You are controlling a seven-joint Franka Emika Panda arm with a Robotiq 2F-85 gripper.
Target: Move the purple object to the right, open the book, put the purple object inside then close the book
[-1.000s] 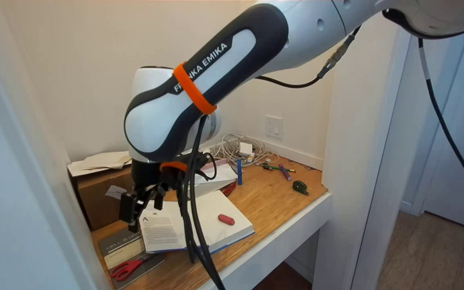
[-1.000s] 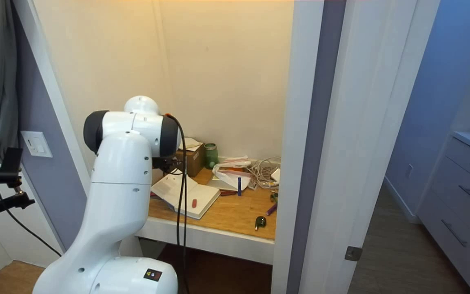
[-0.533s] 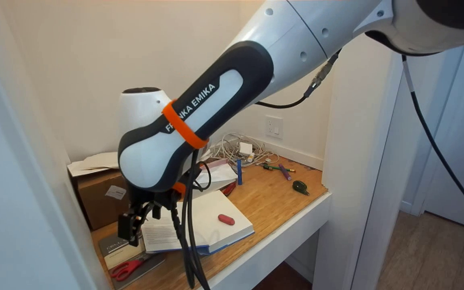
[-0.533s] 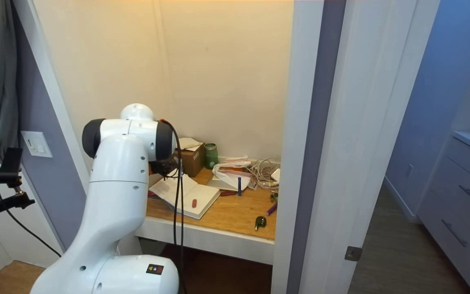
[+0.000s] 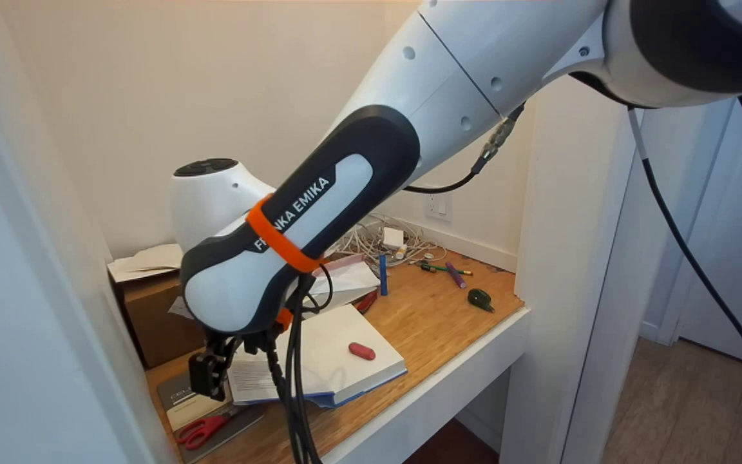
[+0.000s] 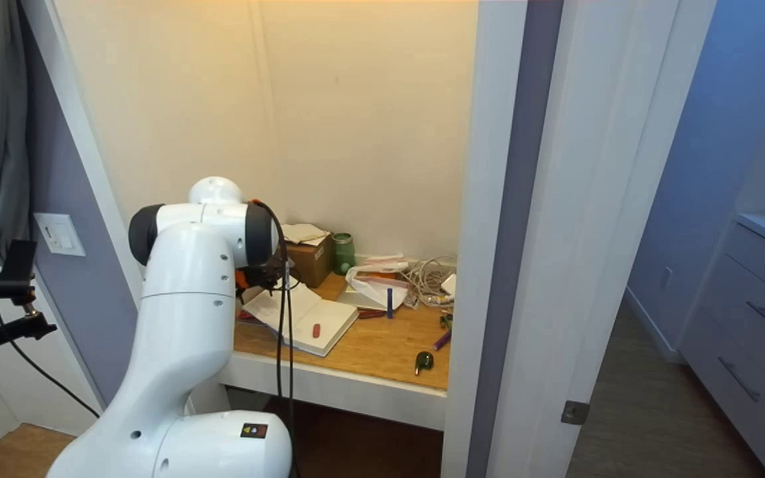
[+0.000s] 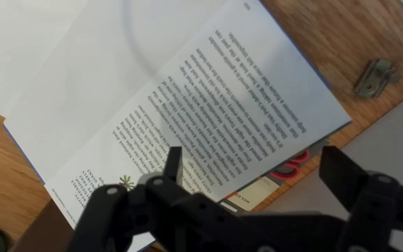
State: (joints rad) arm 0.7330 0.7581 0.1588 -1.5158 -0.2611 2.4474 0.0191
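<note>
Tool spread wide over the edge of the open book.
Fingers stand far apart, gripping nothing that shows; in the wrist view one sits over the printed flap, the other past the paper's edge (contact with the page: cannot tell). Book lies white pages up on the bench, blue cover edge showing, a red capsule-shaped piece on the plain page. At its edge, a grey-and-cream notebook with red scissors on it, partly hidden by the book in the wrist view. Farther back: cardboard box topped with papers, green jar next to it. Well apart from the book, a purple pen lies on the bench near a dark green item.
</note>
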